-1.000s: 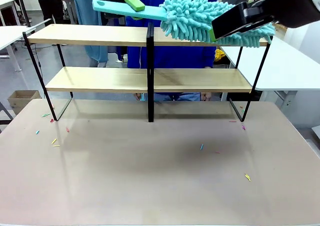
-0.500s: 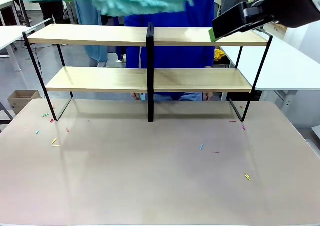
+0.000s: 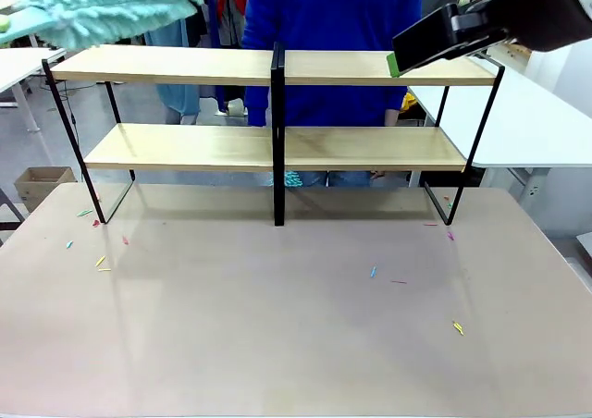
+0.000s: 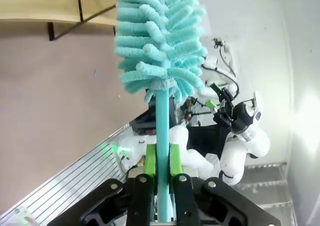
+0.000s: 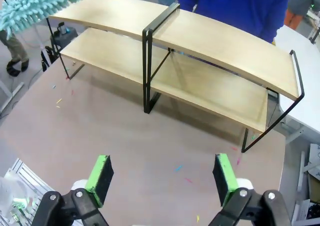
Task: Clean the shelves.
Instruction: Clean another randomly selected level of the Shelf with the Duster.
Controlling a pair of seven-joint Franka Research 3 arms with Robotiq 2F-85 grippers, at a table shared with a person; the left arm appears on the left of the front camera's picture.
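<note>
Left gripper (image 4: 159, 178) clamped on teal duster (image 4: 161, 46) handle; fluffy head straight ahead of jaws, off shelves' (image 3: 274, 67) left end, above top board. Right gripper (image 5: 162, 178) jaws wide apart, nothing between pads; shelves (image 5: 200, 61) ahead of and below jaws, on table (image 3: 296, 316). Person in blue (image 3: 333, 11) behind shelves.

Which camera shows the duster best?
The left wrist view: the duster shows up close, its handle clamped in the left gripper and its fluffy head above. The front view has just the head at the top left corner; the right wrist view shows part of the head.
</note>
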